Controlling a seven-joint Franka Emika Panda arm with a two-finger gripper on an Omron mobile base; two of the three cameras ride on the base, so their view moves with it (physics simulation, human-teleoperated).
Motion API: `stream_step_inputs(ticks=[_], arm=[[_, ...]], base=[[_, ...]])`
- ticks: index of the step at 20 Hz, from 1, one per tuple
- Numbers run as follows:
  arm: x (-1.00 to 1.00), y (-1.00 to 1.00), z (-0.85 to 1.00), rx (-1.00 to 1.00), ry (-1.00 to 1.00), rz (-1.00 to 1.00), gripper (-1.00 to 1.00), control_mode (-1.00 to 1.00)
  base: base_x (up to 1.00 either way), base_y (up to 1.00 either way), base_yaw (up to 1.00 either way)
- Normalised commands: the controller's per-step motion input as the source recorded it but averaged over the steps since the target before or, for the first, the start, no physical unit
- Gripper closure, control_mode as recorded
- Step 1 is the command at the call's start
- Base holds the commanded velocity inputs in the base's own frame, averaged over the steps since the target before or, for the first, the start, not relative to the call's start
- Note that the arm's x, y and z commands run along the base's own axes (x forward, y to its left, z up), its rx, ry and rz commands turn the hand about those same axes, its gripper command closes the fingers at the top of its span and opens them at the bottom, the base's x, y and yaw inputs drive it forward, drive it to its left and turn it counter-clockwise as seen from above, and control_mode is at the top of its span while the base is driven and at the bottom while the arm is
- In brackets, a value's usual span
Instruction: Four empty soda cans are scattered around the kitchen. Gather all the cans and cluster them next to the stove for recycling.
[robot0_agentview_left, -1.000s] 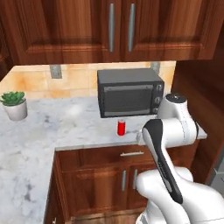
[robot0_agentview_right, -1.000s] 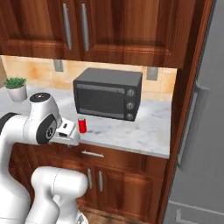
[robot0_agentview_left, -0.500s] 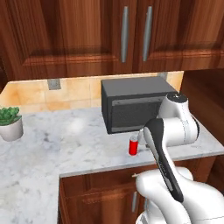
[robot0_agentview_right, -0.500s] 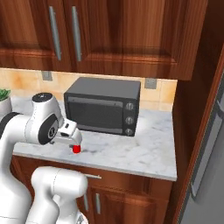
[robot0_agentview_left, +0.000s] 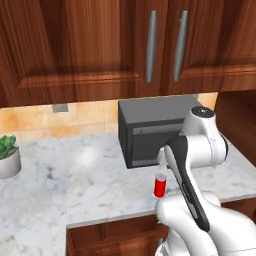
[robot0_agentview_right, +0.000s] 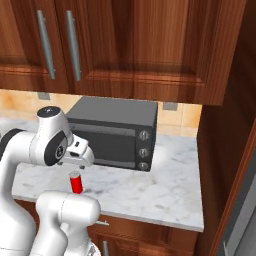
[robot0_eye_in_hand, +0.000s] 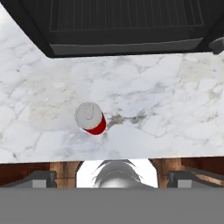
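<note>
upright, a small red cylindrical soda can with a silver-grey top (robot0_eye_in_hand: 89, 118) stands on the white marble counter (robot0_eye_in_hand: 166, 105), just in front of the dark steel microwave (robot0_agentview_right: 117, 134); above it, the claw (robot0_agentview_right: 80, 159) is open, gripping nothing.

Dark wood cabinets (robot0_agentview_left: 100, 50) above a white marble counter (robot0_agentview_left: 95, 185)

You have one red soda can (robot0_agentview_left: 160, 186) on the counter (robot0_agentview_left: 90, 185). Behind it, at 12 o'clock, sits one microwave (robot0_agentview_right: 117, 134) with three knobs (robot0_agentview_right: 144, 150). One potted plant (robot0_agentview_left: 8, 156) stands far off at 9 o'clock. Overhead hang two handles (robot0_agentview_left: 165, 46).
</note>
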Motion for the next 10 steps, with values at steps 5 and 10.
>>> stream_step_inputs(ticks=[5, 10], arm=[[0.0, 0.0, 0.0, 0.0, 0.0, 0.0, -1.0, 1.0], [0.0, 0.0, 0.0, 0.0, 0.0, 0.0, -1.0, 1.0]], base=[[0.06, 0.0, 0.0], [0.0, 0.0, 0.0]])
